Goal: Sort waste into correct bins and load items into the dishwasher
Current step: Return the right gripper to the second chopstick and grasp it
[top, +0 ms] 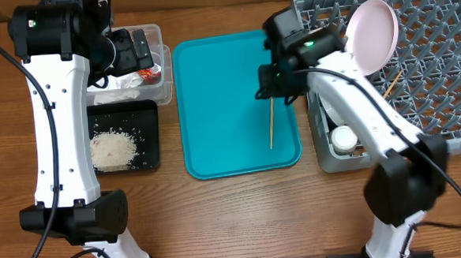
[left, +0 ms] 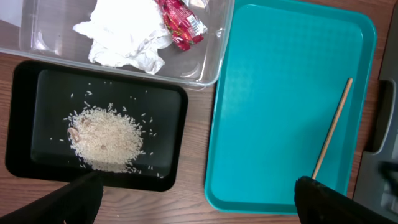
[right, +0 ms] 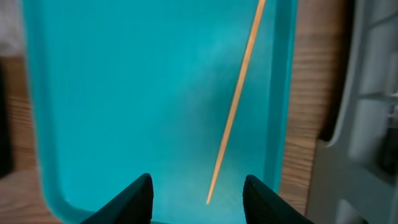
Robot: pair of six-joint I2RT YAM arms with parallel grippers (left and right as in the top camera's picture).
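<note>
Nearest, at about 4 o'clock from the teal tray (top: 213, 106), a small white cup (top: 343, 139) sits in the near left corner of the grey dish rack (top: 450, 94). At the teal tray's 9 o'clock lies the black tray (top: 145, 122), holding a heap of rice (top: 111, 149) with stray grains around it. One chopstick (top: 271, 125) lies flat on the teal tray near its right rim, pointing toward 12 o'clock. The right gripper (right: 198, 190) hovers over it, fingers parted and grasping nothing. Farther back, at 10 o'clock, the clear tub (top: 163, 77) holds the crumpled napkin (left: 124, 37) and the red wrapper (left: 180, 22). The left gripper (left: 199, 180) hangs above that corner, fingers spread wide and empty. At 2 o'clock, the pink plate (top: 372, 35) stands on edge among the rack's pegs, with a second chopstick (top: 392, 83) slanted just beside it.
</note>
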